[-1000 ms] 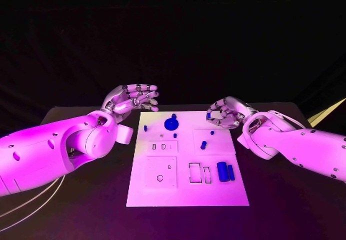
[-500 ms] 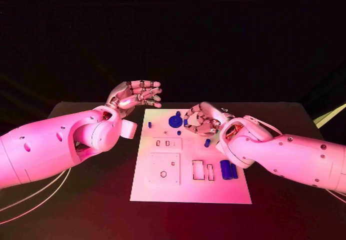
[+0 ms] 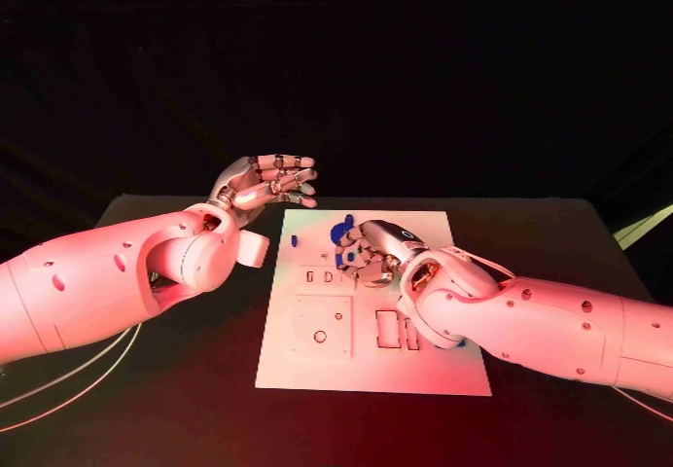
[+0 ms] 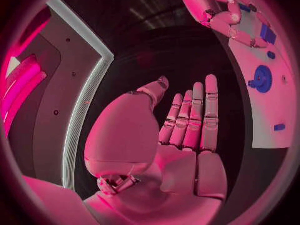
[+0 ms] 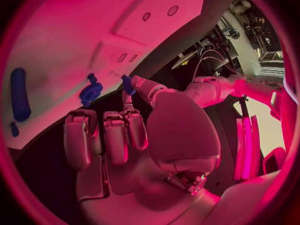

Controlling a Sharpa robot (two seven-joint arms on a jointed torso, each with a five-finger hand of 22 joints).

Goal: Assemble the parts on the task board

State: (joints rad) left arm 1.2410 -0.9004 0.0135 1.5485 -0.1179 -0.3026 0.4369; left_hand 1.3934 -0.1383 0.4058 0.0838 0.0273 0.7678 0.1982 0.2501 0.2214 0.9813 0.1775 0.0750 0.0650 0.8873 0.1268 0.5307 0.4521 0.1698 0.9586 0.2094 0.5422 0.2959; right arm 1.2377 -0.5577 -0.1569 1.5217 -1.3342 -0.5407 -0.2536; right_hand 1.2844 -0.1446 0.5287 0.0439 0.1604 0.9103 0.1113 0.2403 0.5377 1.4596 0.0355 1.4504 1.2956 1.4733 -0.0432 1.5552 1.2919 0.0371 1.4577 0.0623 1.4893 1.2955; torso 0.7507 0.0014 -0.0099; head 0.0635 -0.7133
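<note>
1. Your right hand (image 3: 373,255) hovers over the task board (image 3: 421,362), pinching a small blue part (image 5: 127,84) between thumb and fingertip.
2. Your left hand (image 3: 266,184) stays raised beside the board, released, fingers apart.

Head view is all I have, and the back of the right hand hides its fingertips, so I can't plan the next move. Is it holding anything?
Observer: Yes. The right wrist view shows the right hand pinching a small blue part between thumb and finger.
Operator: Is that part touching anything on the board?
Observer: No. It hangs beside the round blue part on the task board, with a gap between them.
</note>
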